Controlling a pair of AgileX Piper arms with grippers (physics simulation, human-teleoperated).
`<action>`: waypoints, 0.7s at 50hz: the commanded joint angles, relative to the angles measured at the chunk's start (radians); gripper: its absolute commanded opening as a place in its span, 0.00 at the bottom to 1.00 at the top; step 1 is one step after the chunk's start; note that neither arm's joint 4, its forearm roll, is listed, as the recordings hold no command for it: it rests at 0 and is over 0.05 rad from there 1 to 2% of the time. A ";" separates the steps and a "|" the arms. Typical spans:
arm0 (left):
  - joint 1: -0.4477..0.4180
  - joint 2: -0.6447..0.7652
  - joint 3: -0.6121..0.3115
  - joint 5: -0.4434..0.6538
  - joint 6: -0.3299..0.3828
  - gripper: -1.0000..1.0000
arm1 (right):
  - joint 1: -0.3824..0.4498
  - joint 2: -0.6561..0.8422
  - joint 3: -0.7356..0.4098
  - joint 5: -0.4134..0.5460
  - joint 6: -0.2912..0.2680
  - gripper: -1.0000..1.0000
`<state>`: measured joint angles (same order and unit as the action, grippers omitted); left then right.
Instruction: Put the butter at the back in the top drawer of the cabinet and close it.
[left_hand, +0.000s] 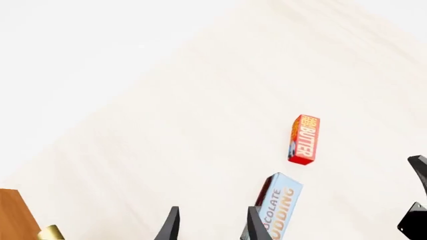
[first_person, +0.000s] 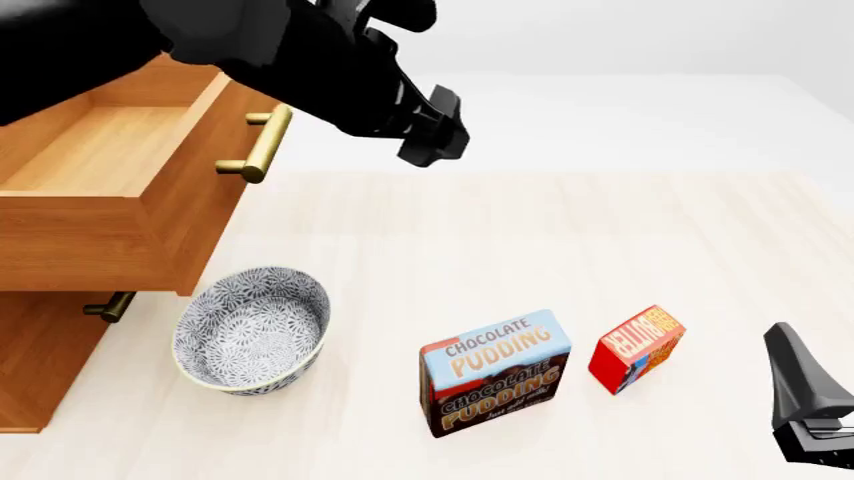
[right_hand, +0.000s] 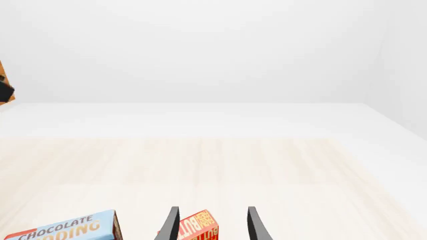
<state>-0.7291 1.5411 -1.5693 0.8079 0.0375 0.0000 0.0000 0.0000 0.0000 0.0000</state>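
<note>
Pale wood tabletop: the small red rectangular butter box (first_person: 638, 349) is found low on the right side, just right of the blue-and-brown pudding box (first_person: 495, 372).

The right gripper (right_hand: 211, 225) is seen with fingers parted and nothing held, the butter lying just ahead between them, its long axis apparently slanted across the gap, though only its top shows there. The left gripper (left_hand: 211, 225) is likewise open and empty, held high near the pulled-out top drawer (first_person: 100, 190) of the light brown cabinet (first_person: 40, 360), so the right arm is judged nearer.
</note>
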 joint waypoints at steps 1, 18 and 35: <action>-0.027 0.061 -0.031 -0.017 -0.013 1.00 | 0.000 0.000 0.000 0.000 0.000 1.00; -0.065 0.176 -0.125 -0.006 -0.021 1.00 | 0.000 0.000 0.000 0.000 0.000 1.00; -0.124 0.306 -0.230 0.015 -0.056 1.00 | 0.000 0.000 0.000 0.000 0.000 1.00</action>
<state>-0.8200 1.7775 -1.7450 0.8135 0.0027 0.0000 0.0000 0.0000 0.0000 0.0000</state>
